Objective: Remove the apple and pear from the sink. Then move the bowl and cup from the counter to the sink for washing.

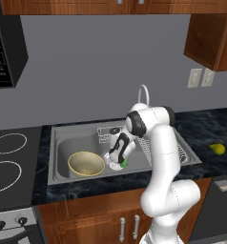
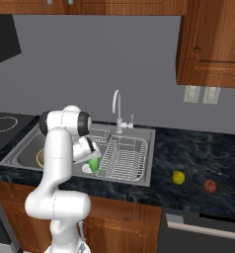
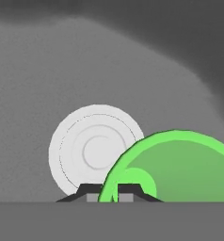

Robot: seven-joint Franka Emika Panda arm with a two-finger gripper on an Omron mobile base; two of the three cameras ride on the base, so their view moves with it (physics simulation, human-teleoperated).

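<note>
My gripper (image 1: 118, 161) reaches down into the sink (image 1: 63, 138) and is shut on the rim of the green cup (image 1: 123, 163). In the hand view the cup (image 3: 180, 169) fills the lower right, with its rim pinched between my fingertips (image 3: 89, 193), just beside the round drain (image 3: 97, 150). To the cup's left, the tan bowl (image 1: 86, 163) lies in the basin, and the arm partly hides the bowl (image 2: 40, 157) in the right base view. The pear (image 2: 178, 177) and the apple (image 2: 209, 186) lie on the black counter (image 2: 203, 153) right of the sink.
A wire rack (image 2: 124, 158) fills the sink's right half. The curved chrome faucet (image 2: 117, 106) rises behind the basin. A black stovetop (image 1: 8, 157) with white rings lies to the left. Wooden wall cabinets (image 2: 213, 44) hang above the counter.
</note>
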